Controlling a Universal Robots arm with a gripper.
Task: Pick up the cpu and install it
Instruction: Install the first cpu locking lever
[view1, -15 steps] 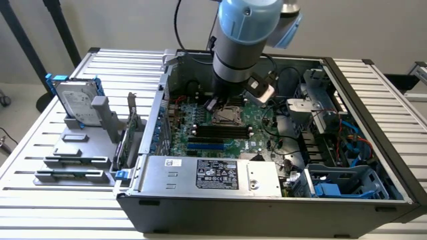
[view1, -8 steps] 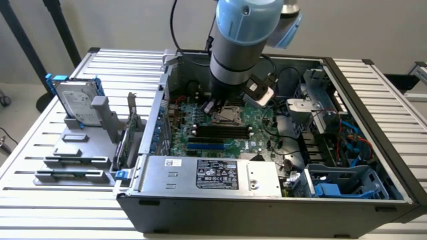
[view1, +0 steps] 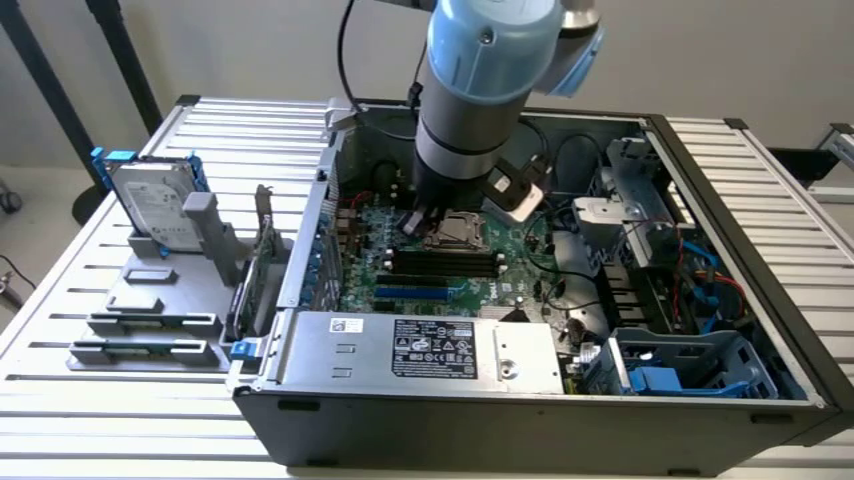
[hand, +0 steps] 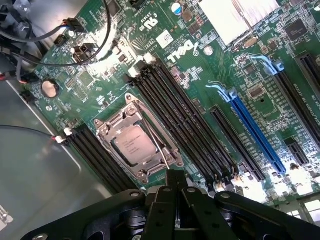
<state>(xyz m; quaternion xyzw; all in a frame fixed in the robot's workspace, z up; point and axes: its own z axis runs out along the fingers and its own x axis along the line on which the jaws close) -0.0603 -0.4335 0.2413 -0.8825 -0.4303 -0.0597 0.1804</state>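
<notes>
Slatted metal table (view1: 120, 400) under a pale wall; an open computer case (view1: 534, 400) sits on it, a hard drive (view1: 150, 205) racked at the exterior view's left. I see the cpu (hand: 135, 145) already seated in its socket (hand: 140, 142) on the green motherboard (hand: 165, 70), between memory slots (hand: 185, 120). My gripper (hand: 172, 185) hangs just beside the socket, fingers pinched fully together, holding nothing. Placement looks done; I judge the retention frame may not be latched, though I cannot tell.
</notes>
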